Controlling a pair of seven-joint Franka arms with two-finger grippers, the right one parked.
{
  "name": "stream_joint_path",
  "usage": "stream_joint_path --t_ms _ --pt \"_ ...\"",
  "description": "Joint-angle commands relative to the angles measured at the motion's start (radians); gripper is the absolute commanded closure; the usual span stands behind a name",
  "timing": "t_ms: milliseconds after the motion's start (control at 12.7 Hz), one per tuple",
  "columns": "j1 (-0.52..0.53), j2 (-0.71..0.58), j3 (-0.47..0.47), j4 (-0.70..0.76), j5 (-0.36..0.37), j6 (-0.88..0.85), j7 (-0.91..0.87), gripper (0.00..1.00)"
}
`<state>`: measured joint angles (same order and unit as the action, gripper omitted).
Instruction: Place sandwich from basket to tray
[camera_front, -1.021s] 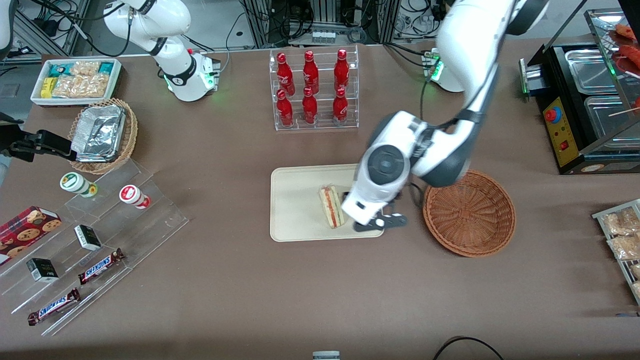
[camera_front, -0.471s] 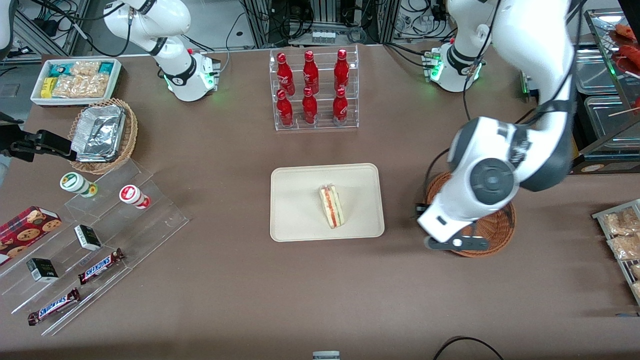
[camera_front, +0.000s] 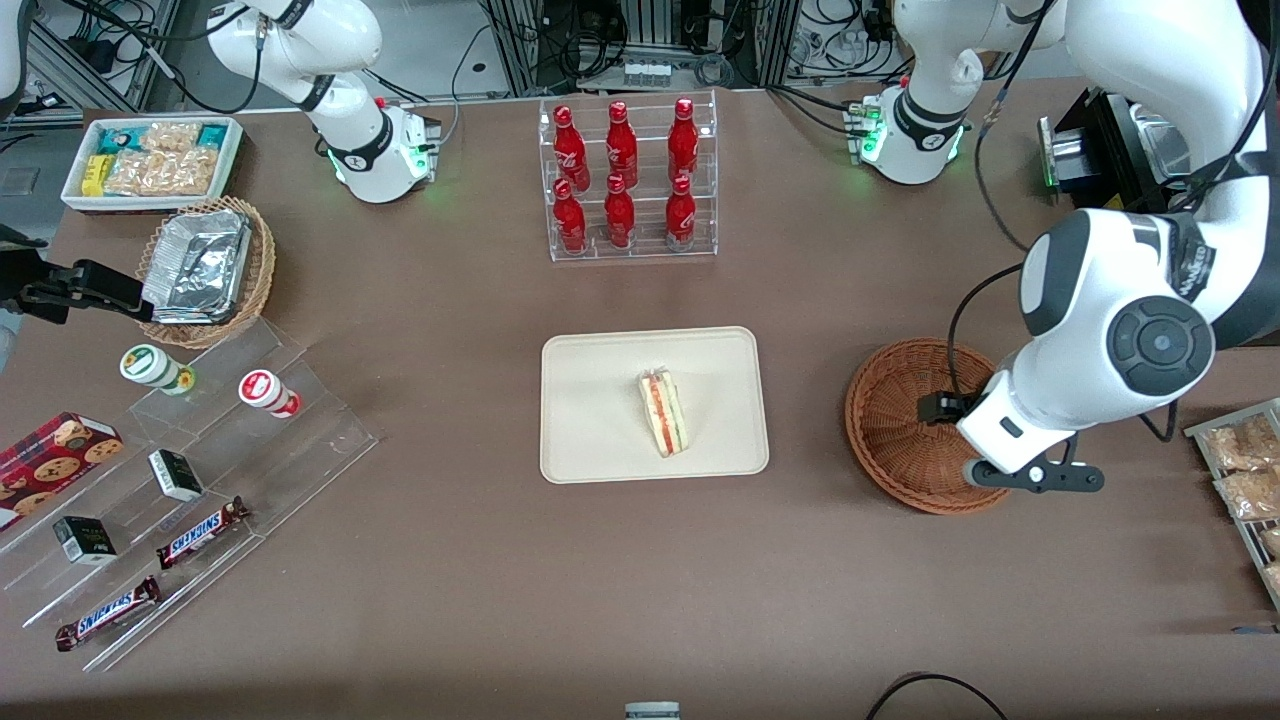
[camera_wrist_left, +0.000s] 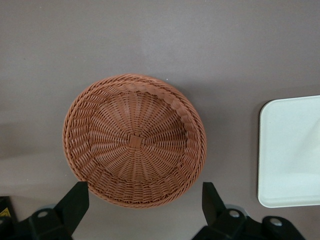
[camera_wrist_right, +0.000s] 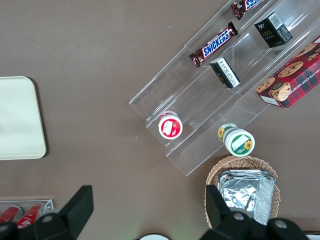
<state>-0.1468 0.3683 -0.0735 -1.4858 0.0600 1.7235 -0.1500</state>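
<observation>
The sandwich (camera_front: 663, 413), a pale wedge with red, orange and green layers, lies on the cream tray (camera_front: 600, 380) in the middle of the table. Beside the tray, toward the working arm's end, sits the reddish-brown wicker basket (camera_front: 905, 420) with nothing in it; its woven floor (camera_wrist_left: 134, 141) shows bare in the left wrist view, with a corner of the tray (camera_wrist_left: 290, 150) alongside. My gripper (camera_wrist_left: 145, 202) hangs above the basket's rim at the working arm's end (camera_front: 1035, 478), open, nothing between its black fingers (camera_wrist_left: 75, 202).
A clear rack of red bottles (camera_front: 628, 180) stands farther from the front camera than the tray. A tiered acrylic stand with snacks (camera_front: 170, 480), a foil-tray basket (camera_front: 205, 270) and a white snack box (camera_front: 150, 160) lie toward the parked arm's end. A black appliance (camera_front: 1160, 200) and packaged snacks (camera_front: 1245, 470) flank the working arm.
My gripper has left the sandwich on the tray and swung away over the basket to its rim at the working arm's end. The sandwich has stayed put.
</observation>
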Motion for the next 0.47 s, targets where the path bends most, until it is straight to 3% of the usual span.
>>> stream_joint_path --t_ms 0,393 --pt "0.009 -0.098 -0.006 -0.076 0.001 -0.012 0.010 0.00" --pt "0.056 -0.196 -0.009 -0.133 0.000 -0.087 0.010 0.00"
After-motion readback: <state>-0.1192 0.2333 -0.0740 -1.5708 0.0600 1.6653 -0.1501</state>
